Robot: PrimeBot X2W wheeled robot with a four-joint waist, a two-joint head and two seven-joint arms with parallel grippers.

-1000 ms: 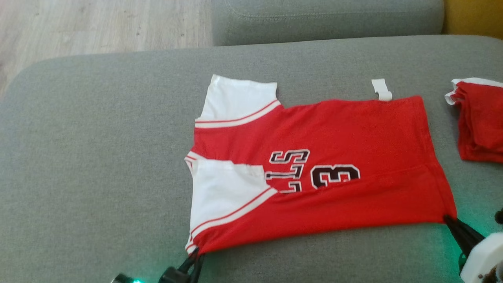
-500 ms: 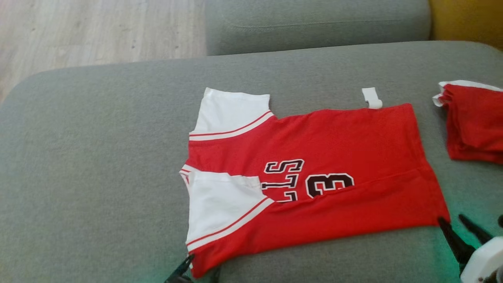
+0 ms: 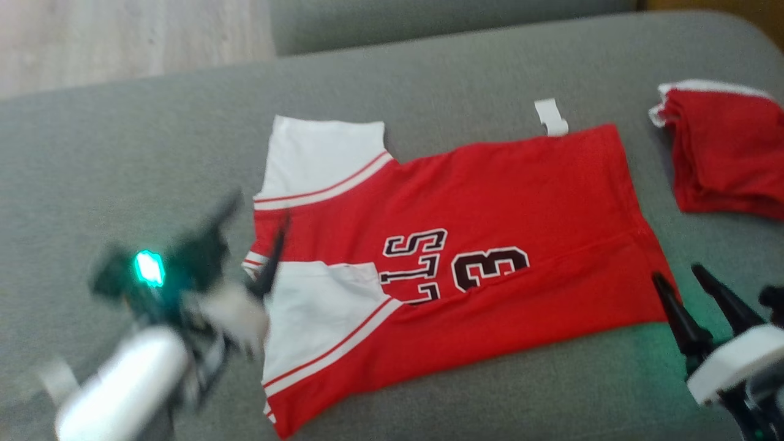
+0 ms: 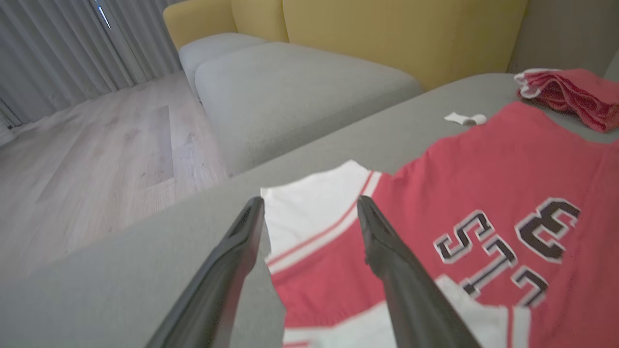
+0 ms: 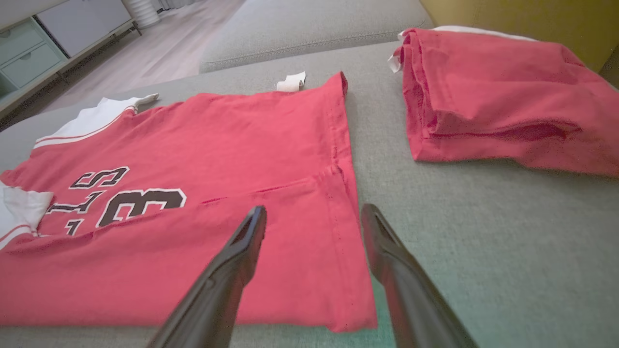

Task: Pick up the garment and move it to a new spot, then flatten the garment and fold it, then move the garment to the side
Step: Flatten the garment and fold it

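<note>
- The red short-sleeved jersey with white sleeves and black lettering (image 3: 520, 196) lies flat on the grey upholstered sofa seat (image 3: 429, 67). Its near long edge is folded over toward the middle, covering part of the lettering. The near sleeve lies flat on top and the far sleeve is spread out.
- The left gripper (image 4: 309, 203) hangs above the collar end with its fingers spread wide and nothing between them. It is blurred in the head view.
- The right gripper (image 5: 313, 209) is also wide and empty, poised over the near hem corner.
- Risk: a finger dipping low could snag the loose flap and drag the fold open.
- Risk: a shallow pinch may catch one layer only, skewing the next fold.
- A small white fabric scrap (image 3: 551, 116) touches the far edge and could get folded in.
- The folded red cloth pile (image 3: 723, 153) lies near the hem, so a wide swing could knock it.
</note>
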